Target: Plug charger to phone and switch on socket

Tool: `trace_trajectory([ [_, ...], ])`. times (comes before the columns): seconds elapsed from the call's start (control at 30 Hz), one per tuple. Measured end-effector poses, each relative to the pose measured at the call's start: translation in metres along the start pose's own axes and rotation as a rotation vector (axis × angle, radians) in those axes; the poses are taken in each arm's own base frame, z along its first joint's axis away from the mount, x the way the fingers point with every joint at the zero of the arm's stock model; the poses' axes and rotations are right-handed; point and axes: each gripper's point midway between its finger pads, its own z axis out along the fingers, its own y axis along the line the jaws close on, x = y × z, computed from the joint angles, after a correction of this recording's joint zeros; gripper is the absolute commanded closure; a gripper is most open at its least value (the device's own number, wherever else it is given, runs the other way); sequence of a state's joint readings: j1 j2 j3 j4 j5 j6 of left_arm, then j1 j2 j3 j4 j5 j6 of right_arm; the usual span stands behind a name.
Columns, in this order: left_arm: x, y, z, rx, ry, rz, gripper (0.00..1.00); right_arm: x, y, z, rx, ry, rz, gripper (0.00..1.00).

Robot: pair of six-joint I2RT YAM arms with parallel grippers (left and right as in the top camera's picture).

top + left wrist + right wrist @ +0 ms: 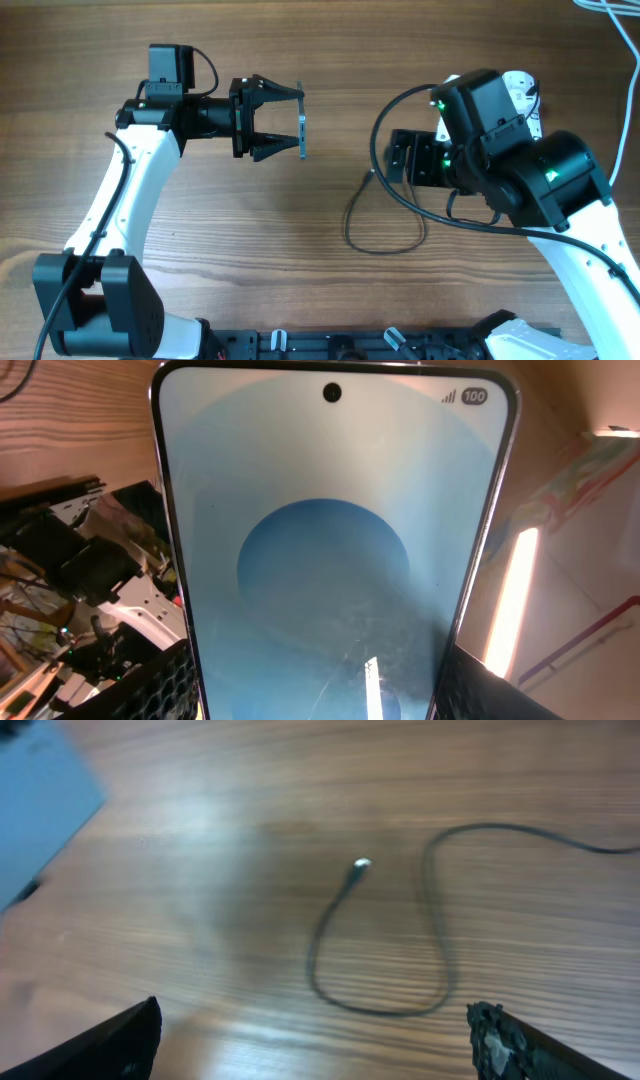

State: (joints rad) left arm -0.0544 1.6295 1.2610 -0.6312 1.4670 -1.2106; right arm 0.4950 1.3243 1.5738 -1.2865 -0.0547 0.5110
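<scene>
Phone (320,560) is held on edge, clamped in the left fingers (272,150). Right fingers (120,1040) are spread wide and empty over the charger (385,245). Its tip (361,866) lies loose on the desk (200,230) and should be pinched just behind the connector, squarely. Bare desk is left between the arms. The socket (518,85) is half-hidden behind the right arm.

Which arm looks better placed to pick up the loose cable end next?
Right, I'd say: the right gripper is open and empty with the cable end lying before it, while the left gripper is holding the phone.
</scene>
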Motion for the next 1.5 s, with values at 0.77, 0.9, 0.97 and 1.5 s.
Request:
trace_trajectory([
  [0.77, -0.014, 0.004, -0.001, -0.024, -0.079, -0.001, 0.3, 0.008, 0.134, 0.006, -0.11, -0.064, -0.212, 0.06],
  [0.9, -0.021, 0.007, -0.001, -0.038, -0.122, -0.005, 0.3, -0.004, 0.134, 0.022, -0.002, -0.152, -0.175, 0.13],
  [0.97, -0.023, 0.008, -0.002, -0.041, -0.133, -0.008, 0.3, -0.014, 0.137, 0.026, 0.009, -0.198, -0.152, 0.23],
  [1.5, -0.022, 0.008, -0.002, -0.04, -0.129, -0.008, 0.3, -0.035, 0.142, 0.064, 0.098, -0.275, -0.142, 0.45],
])
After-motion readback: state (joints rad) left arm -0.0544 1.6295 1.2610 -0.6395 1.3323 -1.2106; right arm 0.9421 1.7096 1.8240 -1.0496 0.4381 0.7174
